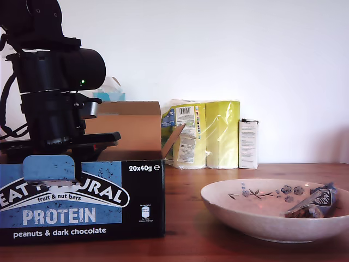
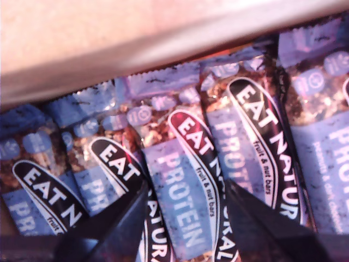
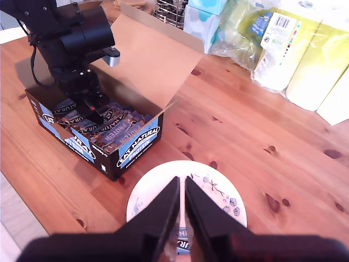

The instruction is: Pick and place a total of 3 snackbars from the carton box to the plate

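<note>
Over the box [image 3: 103,153], my first gripper [image 2: 185,218] open astride one bar [image 2: 180,185]: sink deeper, centre, then close. My second gripper [image 3: 181,213] nearly shut, empty.

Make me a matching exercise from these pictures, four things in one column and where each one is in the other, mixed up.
Things:
1. my first pincer
2. my second pincer
3. wrapped dark blue snackbar
4. pale yellow plastic-wrapped packs

Places:
A. lying in the cream flowered ceramic plate
B. near the wall, at the back of the table
C. hovering above the plate
D. down inside the black and blue cardboard carton box, fingers either side of a bar

Pairs: 1-D, 2-C, 3-A, 4-B
</note>
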Robot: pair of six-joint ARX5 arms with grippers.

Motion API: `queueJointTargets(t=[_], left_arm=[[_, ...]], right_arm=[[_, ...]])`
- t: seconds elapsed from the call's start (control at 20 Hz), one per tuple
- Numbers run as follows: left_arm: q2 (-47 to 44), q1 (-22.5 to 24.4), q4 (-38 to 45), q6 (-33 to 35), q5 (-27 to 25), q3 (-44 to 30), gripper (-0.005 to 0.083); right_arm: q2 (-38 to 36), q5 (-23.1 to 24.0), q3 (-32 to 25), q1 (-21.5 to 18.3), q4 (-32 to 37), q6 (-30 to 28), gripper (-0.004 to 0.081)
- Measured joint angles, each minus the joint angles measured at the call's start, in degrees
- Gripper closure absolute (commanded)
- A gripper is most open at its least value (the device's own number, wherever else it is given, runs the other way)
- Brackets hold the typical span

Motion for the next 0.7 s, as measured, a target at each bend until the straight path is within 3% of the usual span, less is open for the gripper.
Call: queueJointTargets(t=[0.35, 0.7], left_arm=[[1.4, -0.2, 0.3, -0.3, 1.5, 0.8, 0.0385], [3.4, -0.8, -0.6, -0.4, -1.4, 2.2, 0.0404]], right_arm=[[0.0, 0.0, 0.0, 0.0, 0.5, 0.0, 0.0783], [0.0, 0.0, 0.0, 0.0, 0.9, -1.1, 0.0783]])
